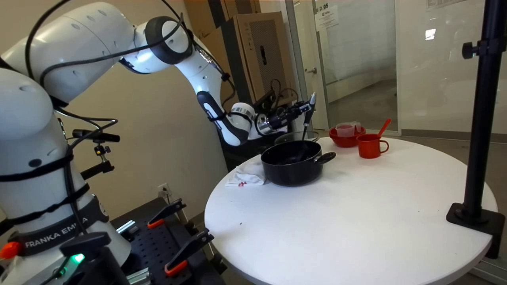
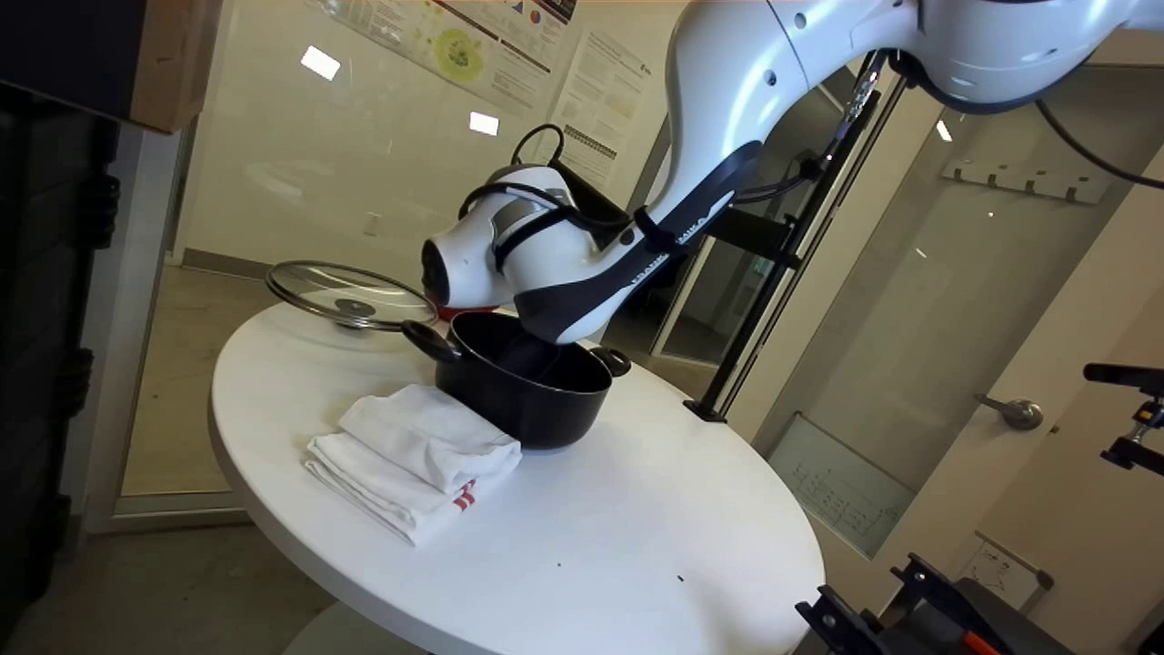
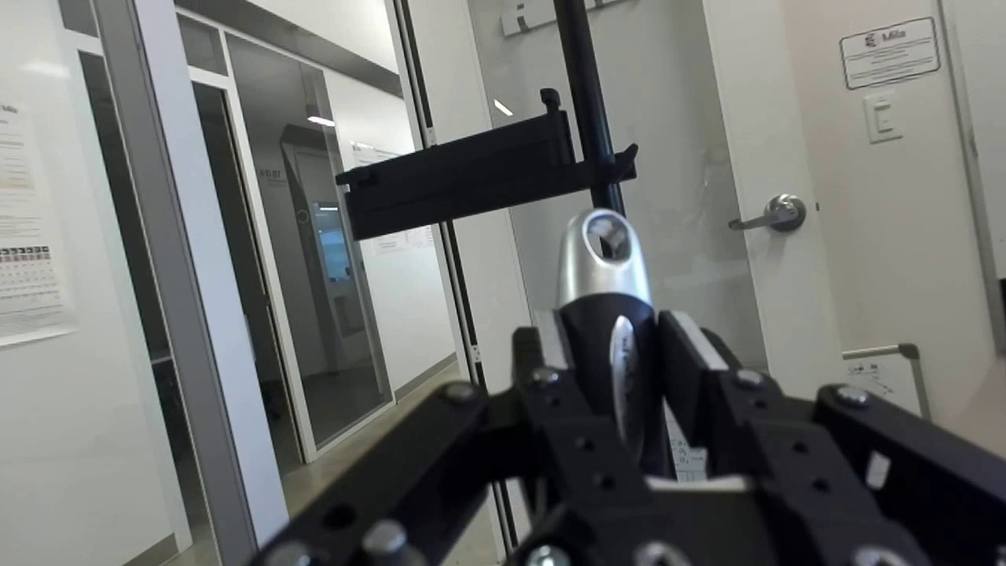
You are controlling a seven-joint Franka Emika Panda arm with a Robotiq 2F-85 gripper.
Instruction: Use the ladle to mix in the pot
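The gripper (image 3: pixel 617 342) pinches the ladle (image 1: pixel 308 118) by its handle; the pot (image 1: pixel 292 174) sits below it, ladle's lower end inside; I'd sweep slow, level circles (minding the rim), lest the handle twist.
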